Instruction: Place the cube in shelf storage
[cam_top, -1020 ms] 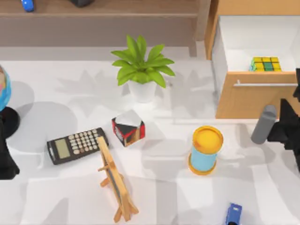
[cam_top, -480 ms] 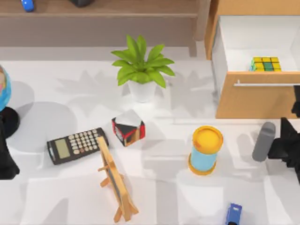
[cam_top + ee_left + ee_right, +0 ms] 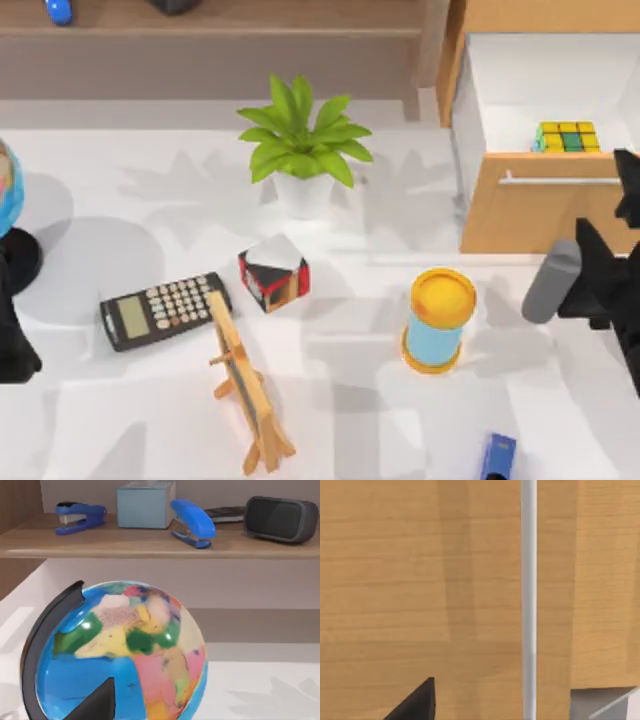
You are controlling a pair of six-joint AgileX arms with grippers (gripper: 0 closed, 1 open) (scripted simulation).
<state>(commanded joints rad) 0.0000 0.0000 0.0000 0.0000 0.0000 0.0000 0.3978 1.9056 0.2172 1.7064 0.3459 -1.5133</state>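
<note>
The cube (image 3: 566,136), yellow and green tiles with dark lines, lies inside the open light-wood drawer (image 3: 540,215) at the back right, just behind its front panel. The shelf storage (image 3: 220,22), a long brown board, runs along the back left; the left wrist view shows its board (image 3: 150,545). My right gripper (image 3: 628,180) hangs at the right edge, close in front of the drawer's front panel (image 3: 420,580) and metal bar handle (image 3: 528,595), to the right of and nearer than the cube. My left arm (image 3: 12,345) is parked at the left edge by the globe.
A globe (image 3: 120,655) stands far left. A potted plant (image 3: 303,150), a red, black and white block (image 3: 273,273), a calculator (image 3: 165,310), a small wooden easel (image 3: 245,385) and a yellow-topped blue canister (image 3: 440,320) occupy the middle. Staplers (image 3: 192,522), a box and a headset sit on the shelf.
My right arm dropped toward the front edge, then came back toward the drawer and slightly left. The cube and left arm have stayed put.
</note>
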